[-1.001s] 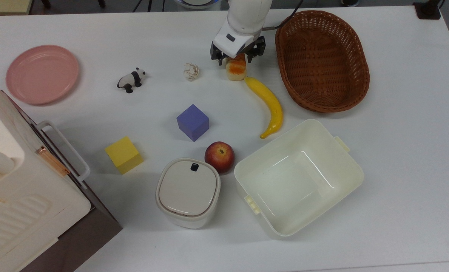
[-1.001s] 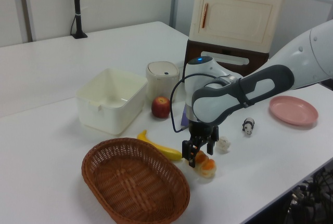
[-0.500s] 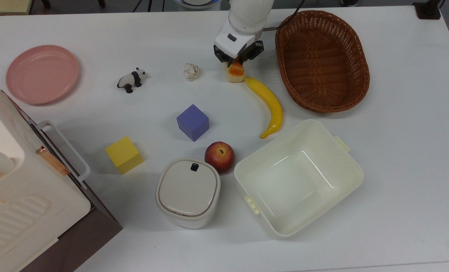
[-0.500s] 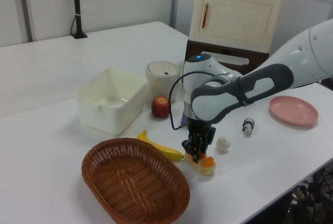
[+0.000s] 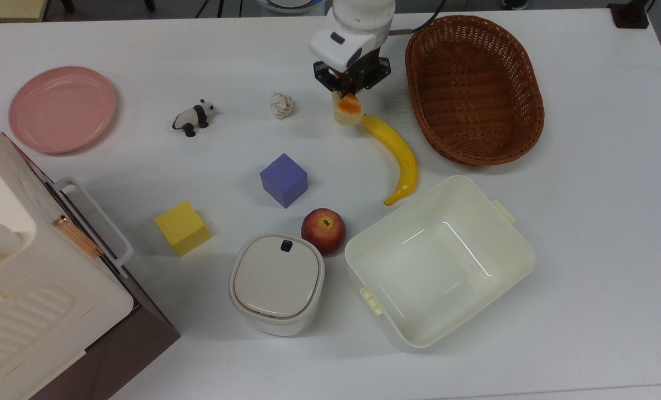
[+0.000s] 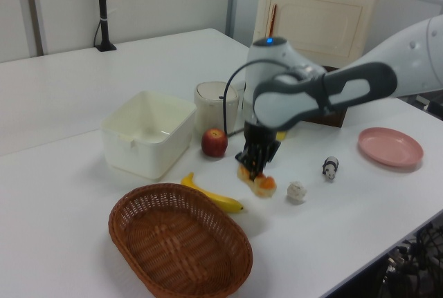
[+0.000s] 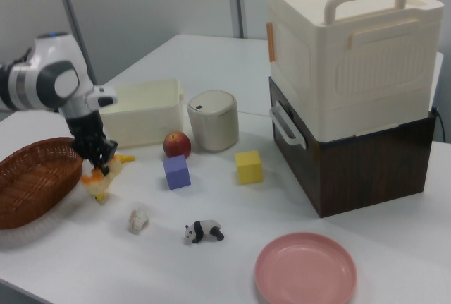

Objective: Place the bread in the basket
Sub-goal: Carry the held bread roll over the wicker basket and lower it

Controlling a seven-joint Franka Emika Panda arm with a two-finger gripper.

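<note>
Left view: gripper (image 6: 257,166) clamps bread (image 6: 259,183), glossy orange top, tilted, off table; basket (image 6: 181,245) nearby w/ open interior.

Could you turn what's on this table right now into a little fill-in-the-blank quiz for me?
1. The tool is shut on the ____, held off the table.
2. The wicker basket holds ____.
3. The fruit beside the lidded bin is an ____.
4. The panda figure stands nearest the ____ plate.

Missing words: bread; nothing; apple; pink.
</note>
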